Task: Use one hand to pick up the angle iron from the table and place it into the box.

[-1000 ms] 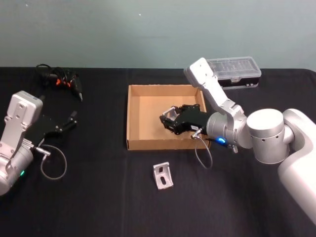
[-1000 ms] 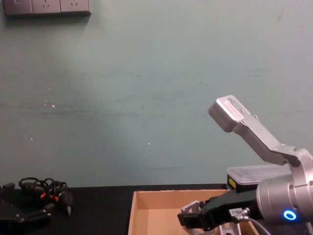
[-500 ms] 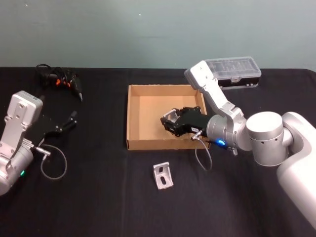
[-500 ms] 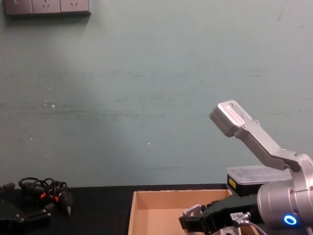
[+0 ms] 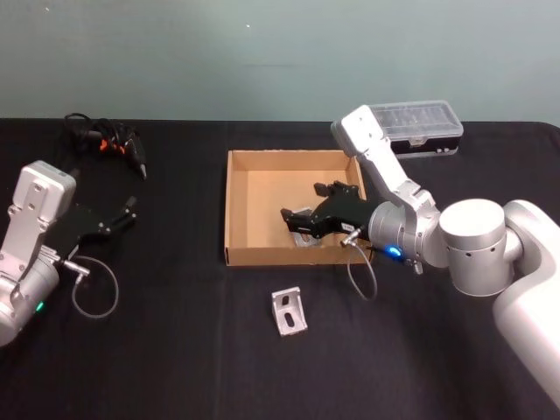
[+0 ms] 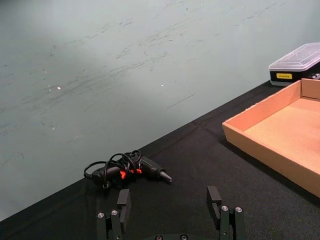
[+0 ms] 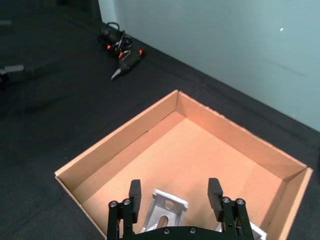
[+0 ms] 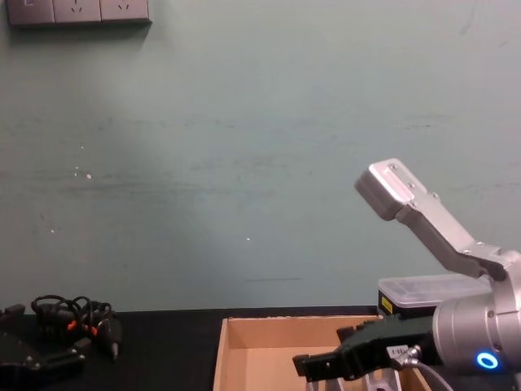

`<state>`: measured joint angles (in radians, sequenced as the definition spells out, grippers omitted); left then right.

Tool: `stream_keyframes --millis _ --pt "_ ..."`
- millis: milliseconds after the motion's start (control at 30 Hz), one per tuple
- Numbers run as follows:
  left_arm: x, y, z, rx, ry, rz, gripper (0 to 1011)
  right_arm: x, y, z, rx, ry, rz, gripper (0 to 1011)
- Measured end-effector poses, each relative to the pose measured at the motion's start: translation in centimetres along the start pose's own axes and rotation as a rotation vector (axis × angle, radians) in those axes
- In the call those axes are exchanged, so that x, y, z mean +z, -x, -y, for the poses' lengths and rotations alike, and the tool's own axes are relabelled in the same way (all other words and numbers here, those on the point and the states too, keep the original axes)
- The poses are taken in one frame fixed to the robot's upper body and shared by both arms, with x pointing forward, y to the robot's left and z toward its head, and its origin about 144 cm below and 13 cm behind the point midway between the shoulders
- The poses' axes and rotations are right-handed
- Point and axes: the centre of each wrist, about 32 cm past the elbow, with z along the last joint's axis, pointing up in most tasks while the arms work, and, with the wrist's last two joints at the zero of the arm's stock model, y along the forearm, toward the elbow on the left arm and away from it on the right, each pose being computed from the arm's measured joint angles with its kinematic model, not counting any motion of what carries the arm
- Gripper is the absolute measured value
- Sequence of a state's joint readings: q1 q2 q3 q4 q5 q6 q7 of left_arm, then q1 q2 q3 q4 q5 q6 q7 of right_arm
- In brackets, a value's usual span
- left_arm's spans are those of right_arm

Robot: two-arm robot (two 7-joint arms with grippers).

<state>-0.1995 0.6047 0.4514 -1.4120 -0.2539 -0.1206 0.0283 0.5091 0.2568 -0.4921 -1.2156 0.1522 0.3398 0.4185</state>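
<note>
A silver angle iron lies on the floor of the tan box, loose between the spread fingers of my right gripper, which hovers just above it, open. From the head view, that gripper is over the box's front right part, with the angle iron under it. A second angle iron rests on the black table in front of the box. My left gripper is parked at the left, open and empty.
A clear-lidded black case stands behind the box at the right. A bundle of black cables with orange marks lies at the back left. A pale metal piece shows at the box's near corner beside my right gripper.
My right gripper has opened. The angle iron it held now lies free on the box floor. The left arm has not moved.
</note>
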Motion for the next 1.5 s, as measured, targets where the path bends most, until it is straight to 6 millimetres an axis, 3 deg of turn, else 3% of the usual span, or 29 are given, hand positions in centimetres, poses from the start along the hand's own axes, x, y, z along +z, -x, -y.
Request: stream_keyframes --millis 133,267,733,1033,1500 --pt "0.0 0.0 0.0 0.0 0.0 0.0 1000 0.2 0.0 0.6 -0.013 -0.022 0.006 948" --pt "0.0 0.0 0.0 0.0 0.0 0.0 1000 0.3 0.1 1.5 -0.02 -0.047 0.012 1003" --pt "0.0 0.0 0.0 0.0 0.0 0.0 1000 -0.8 1.9 6.7 0.013 -0.131 0.018 1003" --pt "0.0 0.0 0.0 0.0 0.0 0.0 1000 -2.1 4.3 10.0 0.045 -0.15 0.003 1003" --pt "0.0 0.0 0.0 0.0 0.0 0.0 1000 -3.7 8.2 11.5 0.093 -0.131 -0.071 1003"
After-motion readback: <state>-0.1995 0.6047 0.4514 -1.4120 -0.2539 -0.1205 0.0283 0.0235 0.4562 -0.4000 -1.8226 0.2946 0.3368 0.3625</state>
